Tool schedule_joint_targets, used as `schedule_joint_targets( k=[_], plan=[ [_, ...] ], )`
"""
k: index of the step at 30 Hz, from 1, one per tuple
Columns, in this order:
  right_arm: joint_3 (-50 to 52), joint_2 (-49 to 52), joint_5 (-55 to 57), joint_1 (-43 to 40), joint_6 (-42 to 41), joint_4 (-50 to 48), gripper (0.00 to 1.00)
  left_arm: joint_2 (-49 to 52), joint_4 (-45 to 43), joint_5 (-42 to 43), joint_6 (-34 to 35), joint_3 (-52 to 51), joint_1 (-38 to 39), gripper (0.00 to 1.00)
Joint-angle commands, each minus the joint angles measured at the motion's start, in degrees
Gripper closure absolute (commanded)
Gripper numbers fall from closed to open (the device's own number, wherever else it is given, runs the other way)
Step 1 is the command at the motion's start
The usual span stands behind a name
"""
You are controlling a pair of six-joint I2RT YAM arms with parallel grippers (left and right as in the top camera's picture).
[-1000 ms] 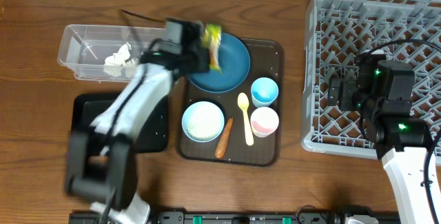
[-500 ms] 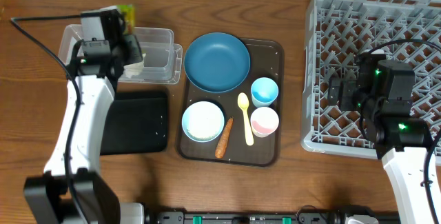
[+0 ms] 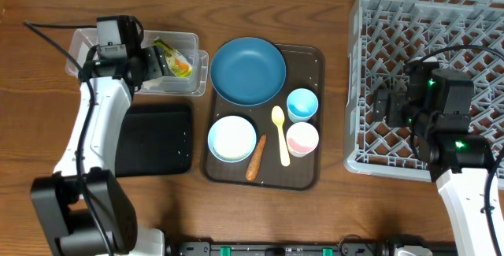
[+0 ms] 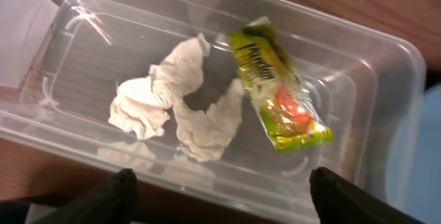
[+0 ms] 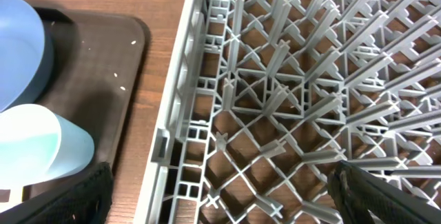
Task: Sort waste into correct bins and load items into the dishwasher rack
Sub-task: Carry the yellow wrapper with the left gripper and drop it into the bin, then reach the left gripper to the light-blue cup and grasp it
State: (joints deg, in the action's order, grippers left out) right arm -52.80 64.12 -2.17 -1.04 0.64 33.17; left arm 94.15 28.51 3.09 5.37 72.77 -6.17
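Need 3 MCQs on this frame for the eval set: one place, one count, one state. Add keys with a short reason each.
1. Where is the snack wrapper?
A) in the clear tub
B) on the black tray
C) on the blue plate

2. How many cups stand on the brown serving tray?
A) one
B) two
C) three

3. How is the left gripper?
A) shut on the wrapper
B) shut on the spoon
C) open, empty

Key:
1 A, it lies inside the tub beside the tissue.
2 B, a light-blue cup and a pink cup.
3 C, its fingers stand wide apart with nothing between them.
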Motion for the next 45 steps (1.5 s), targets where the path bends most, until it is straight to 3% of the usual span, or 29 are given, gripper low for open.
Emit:
schedule_joint_targets(
  k=[1, 3, 12, 22, 35, 45],
  plan=[
    [-1.18, -0.13, -1.27, -0.39, -0.37, -0.44, 0.01, -4.98, 1.05, 6.45, -0.39, 0.28, -0.02, 0.14],
    [-1.18, -0.13, -1.27, -0.39, -0.37, -1.03, 0.01, -6.49, 1.25, 10.1, -0.42, 0.28, 1.07, 0.13],
    [-1.16, -0.11, -1.27, -0.39, -0.37, -3.58, 0.01, -6.88, -0.48, 9.29, -0.48, 0.57, 15.32, 0.11],
    [-1.16, -0.02, -1.27, -0.39, -0.39, -3.41, 0.01, -0.81, -2.01, 9.97, 0.68, 3.45, 30.8, 0.1],
    [-1.14, -0.02, -1.05, -0.42, -0.37, -1.14, 0.01, 10.82, -3.39, 13.92, 0.9, 3.45, 39.23, 0.11],
    [-1.14, -0.02, -1.05, -0.39, -0.37, -1.03, 0.01, 15.08, -5.27, 14.45, 1.11, 3.43, 39.98, 0.33]
  ],
)
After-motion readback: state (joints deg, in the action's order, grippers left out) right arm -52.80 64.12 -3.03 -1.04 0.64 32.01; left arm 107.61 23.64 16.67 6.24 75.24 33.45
